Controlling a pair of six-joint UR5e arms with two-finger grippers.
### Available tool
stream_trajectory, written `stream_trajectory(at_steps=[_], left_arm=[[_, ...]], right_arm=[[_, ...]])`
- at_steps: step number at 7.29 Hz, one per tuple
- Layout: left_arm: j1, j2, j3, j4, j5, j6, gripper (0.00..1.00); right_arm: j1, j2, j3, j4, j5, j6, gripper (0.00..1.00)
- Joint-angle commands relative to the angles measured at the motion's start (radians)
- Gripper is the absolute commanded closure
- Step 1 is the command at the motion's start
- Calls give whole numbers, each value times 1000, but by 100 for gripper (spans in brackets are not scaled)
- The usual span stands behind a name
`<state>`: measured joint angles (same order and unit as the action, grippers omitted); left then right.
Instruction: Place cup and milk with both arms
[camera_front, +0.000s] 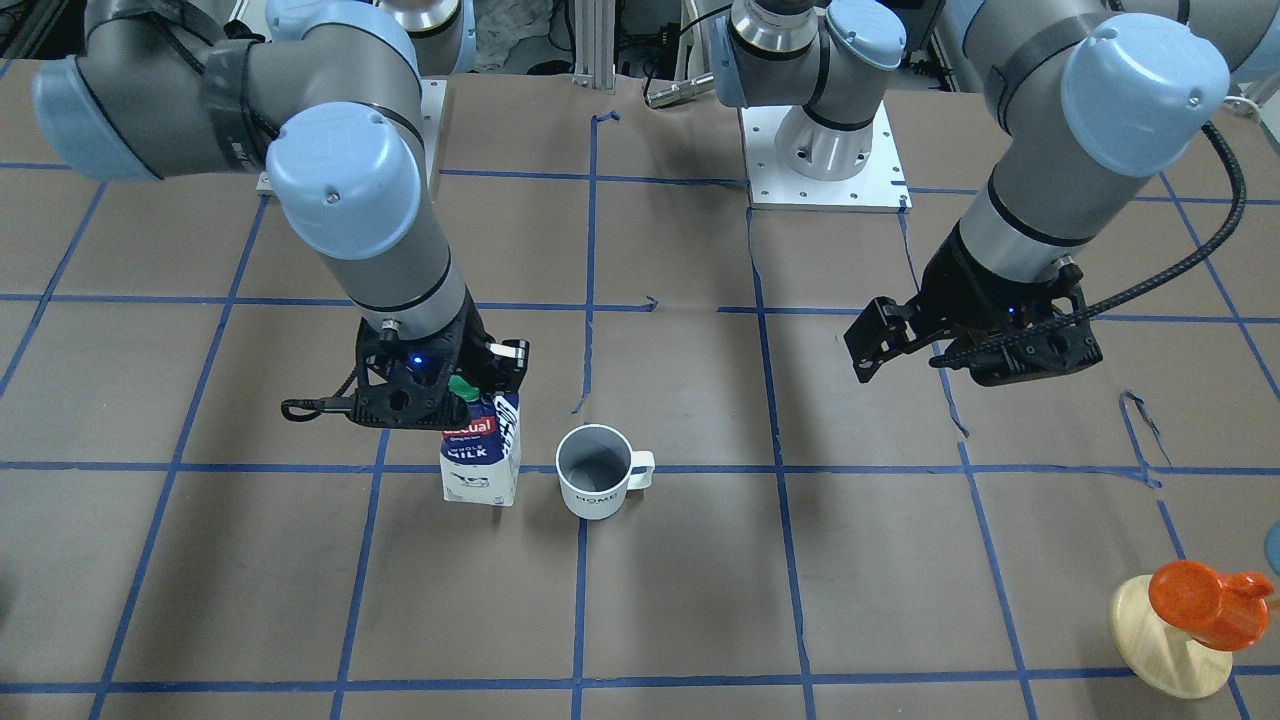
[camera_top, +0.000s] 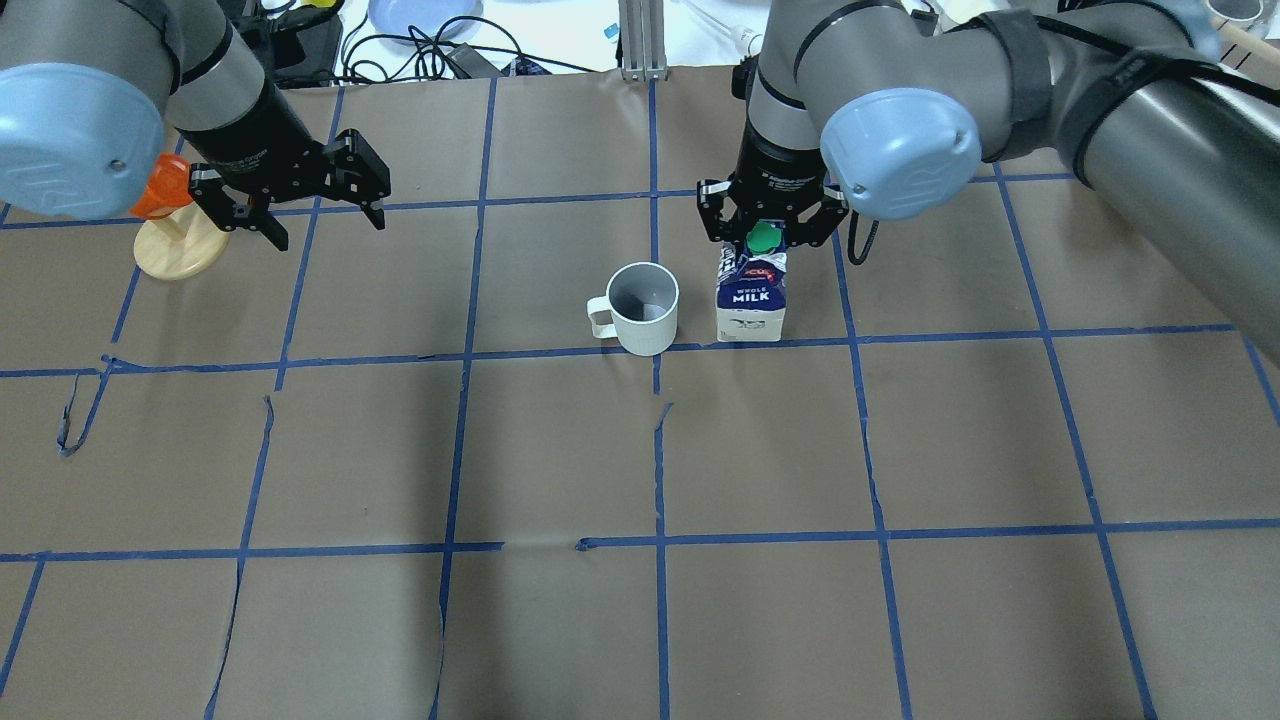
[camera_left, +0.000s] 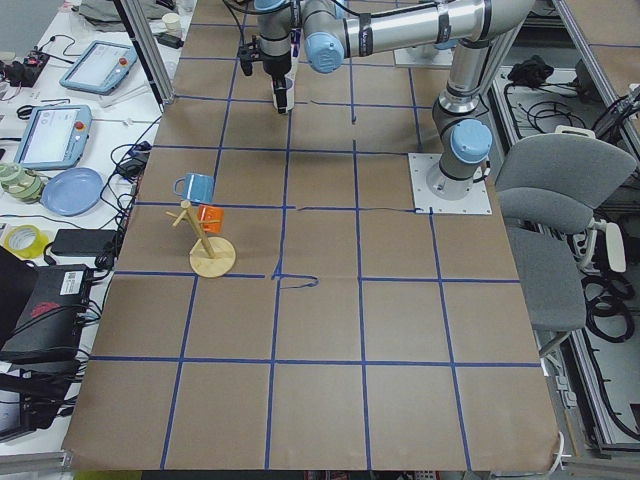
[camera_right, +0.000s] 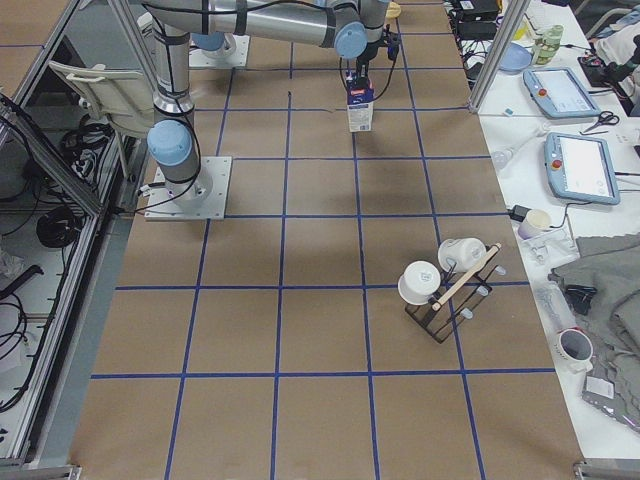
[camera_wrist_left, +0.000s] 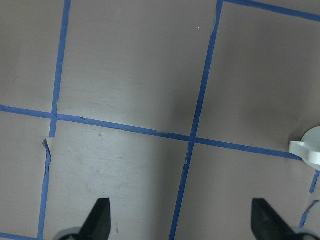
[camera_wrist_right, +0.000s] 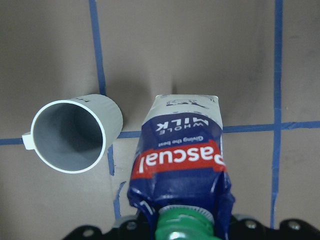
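Milk carton: upright just above table, long axis vertical, top clamped by right gripper directly above.
Mug: just beside, carton's 9 o'clock overhead.
Left gripper: spread, empty, mug's 10 o'clock, well apart.

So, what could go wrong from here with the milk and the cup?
The right gripper pinches the milk by its creased top, so the carton may tilt or lift with the fingers on release. The cup stands close beside it; a tipping carton could knock it.
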<state>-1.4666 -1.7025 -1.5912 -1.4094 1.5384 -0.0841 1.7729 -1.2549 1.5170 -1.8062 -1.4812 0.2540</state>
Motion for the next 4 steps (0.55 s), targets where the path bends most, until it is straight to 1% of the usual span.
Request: stream_trajectory(at_steps=[1,2,4], left_arm=[[0,0,-1,3,0,1,0],[0,1,-3,1,2,0,0],[-1,0,-1,3,-1,1,0]], right_arm=[[20,40,-21,-30,4,-5,63],[20,46,-20,-30,4,-4,55],[20,64,-20,-28,2,-21,18]])
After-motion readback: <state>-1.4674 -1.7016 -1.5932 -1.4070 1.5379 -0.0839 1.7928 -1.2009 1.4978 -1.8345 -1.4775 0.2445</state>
